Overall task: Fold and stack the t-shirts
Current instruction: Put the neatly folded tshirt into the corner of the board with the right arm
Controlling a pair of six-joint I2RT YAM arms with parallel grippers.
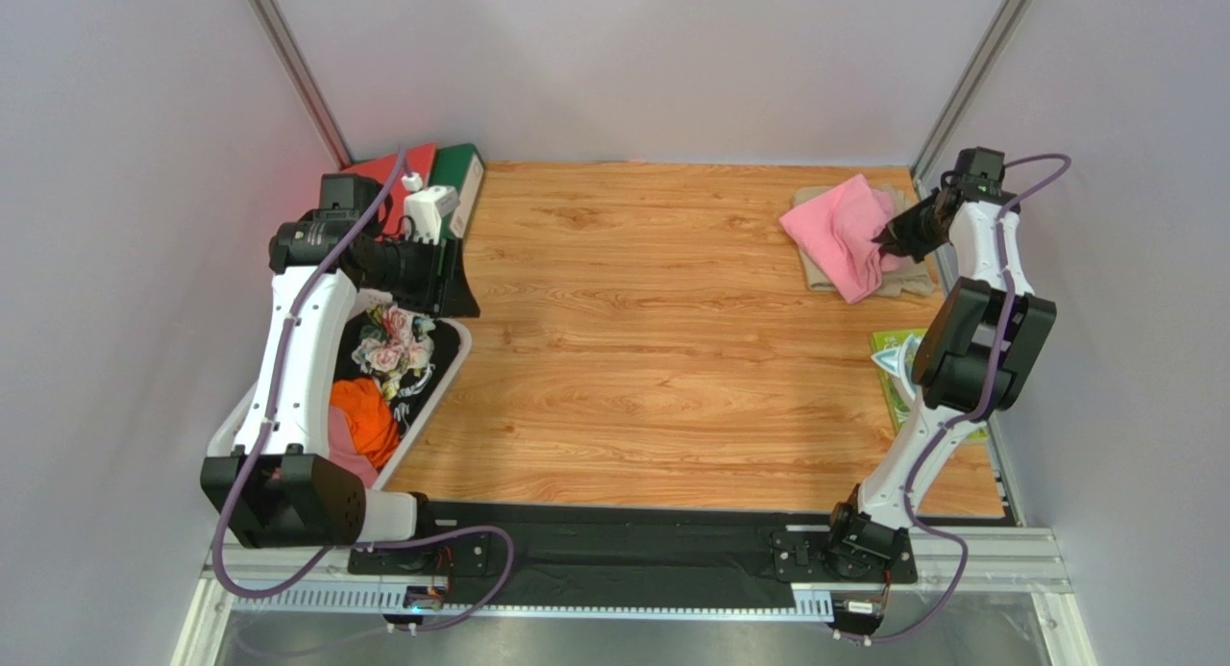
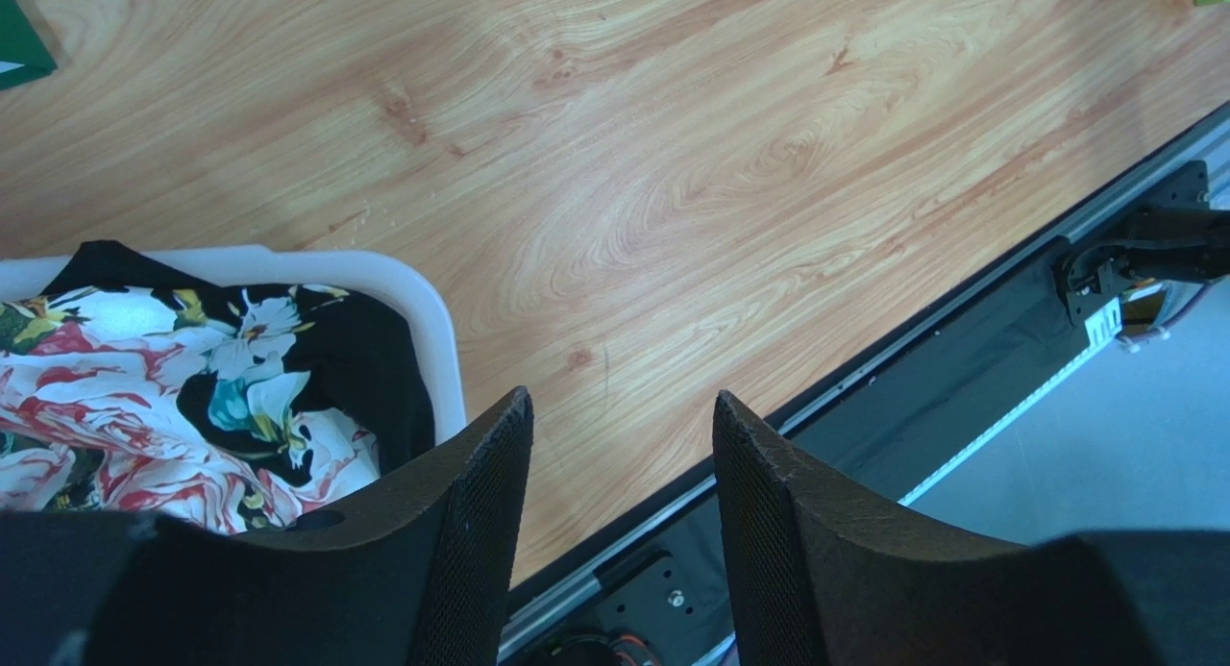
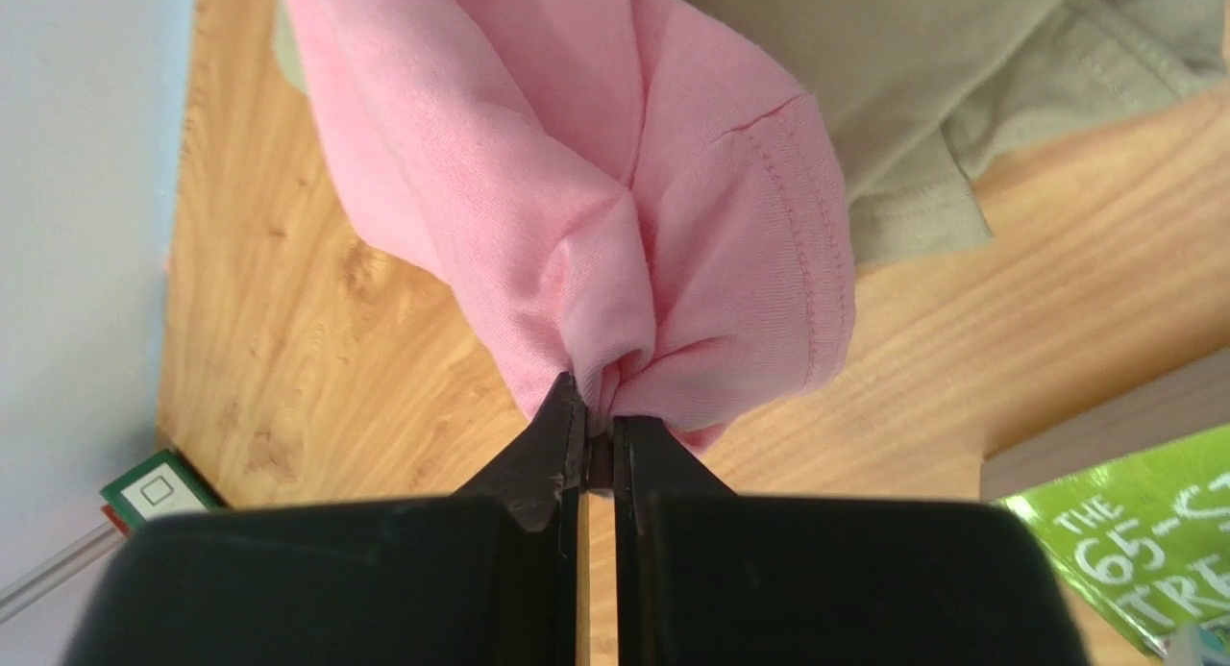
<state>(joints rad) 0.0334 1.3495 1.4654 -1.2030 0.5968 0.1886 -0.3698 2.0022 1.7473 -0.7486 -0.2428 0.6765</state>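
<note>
The right gripper (image 3: 599, 414) is pinched tight on a bunched fold of the pink tee (image 3: 578, 191), which drapes over the khaki tee (image 3: 895, 61) at the far right corner of the table (image 1: 650, 306). Stacking seems to be the step in hand (the pink one looks rumpled, not square). Next it likely needs laying flat on the khaki before release. The left wrist view shows the left gripper (image 2: 618, 407) parted and empty, beside the bin (image 2: 433, 306).

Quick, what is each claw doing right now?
Left claw: open, holding nothing.
Right claw: closed on the pink t-shirt.
</note>
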